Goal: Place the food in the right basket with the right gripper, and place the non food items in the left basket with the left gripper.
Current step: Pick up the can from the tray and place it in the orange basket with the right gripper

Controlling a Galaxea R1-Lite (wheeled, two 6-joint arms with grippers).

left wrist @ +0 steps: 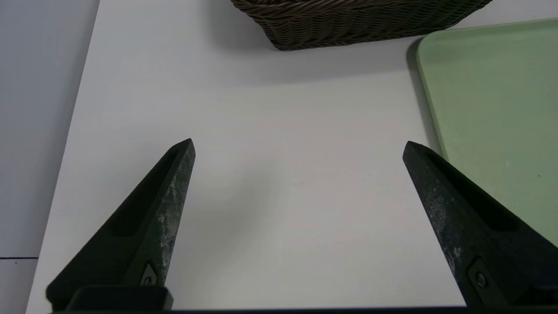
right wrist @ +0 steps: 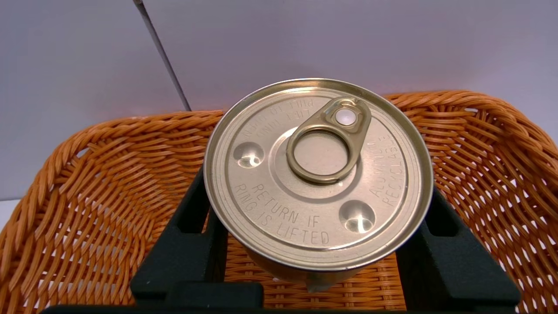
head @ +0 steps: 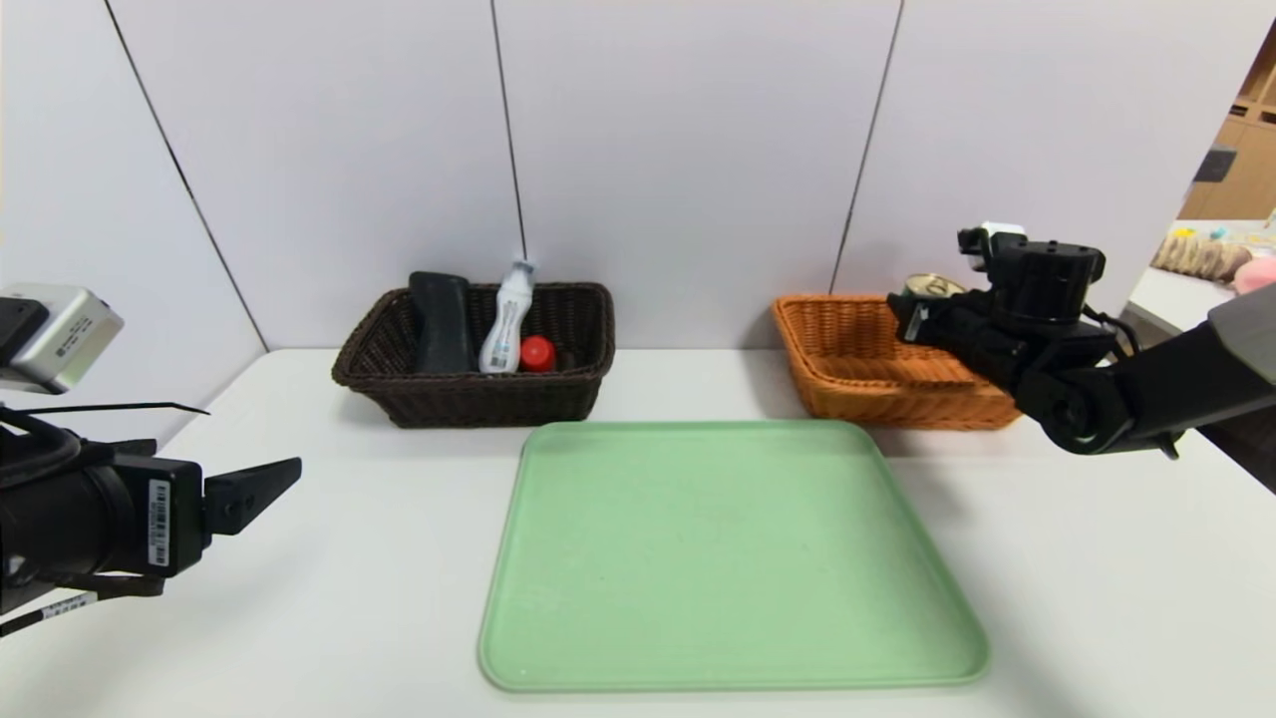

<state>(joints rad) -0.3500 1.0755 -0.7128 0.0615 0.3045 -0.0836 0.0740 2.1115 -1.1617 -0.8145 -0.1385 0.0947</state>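
I see my right gripper (head: 912, 311) out over the right basket (head: 857, 374), and it holds the food (head: 933, 286) — a small round tin with a gold lid and a pull ring. In the right wrist view the tin (right wrist: 318, 170) sits upright between the two black fingers (right wrist: 183, 248), one on each side, squeezed against its wall. The lid faces up. The tin hangs above the orange weave of the basket (right wrist: 87, 183), over the inside of it and not down on the bottom.

The right basket stands at the far right part of the bench (head: 299, 618), close to the back wall. The left basket (head: 469, 394), the dark brown one, stands at the far edge too, more to the left. Inside it I see the non food items: a long black case (head: 442, 321) leaning up, a white bottle (head: 506, 319) leaning beside it, and a small red thing (head: 537, 353) low down next to the bottle.

A green tray (head: 728, 558) lies flat in the middle of the bench, near the front edge, between me and the two baskets.

My left gripper (head: 254, 494) waits near the front left corner, above the bench. Its fingers (left wrist: 165, 200) are spread wide — nothing is between them. From the left wrist view I see the white bench top (left wrist: 283, 174) under them, a corner of the brown basket (left wrist: 348, 22) farther off, and an edge of the green tray (left wrist: 492, 109) to one side.
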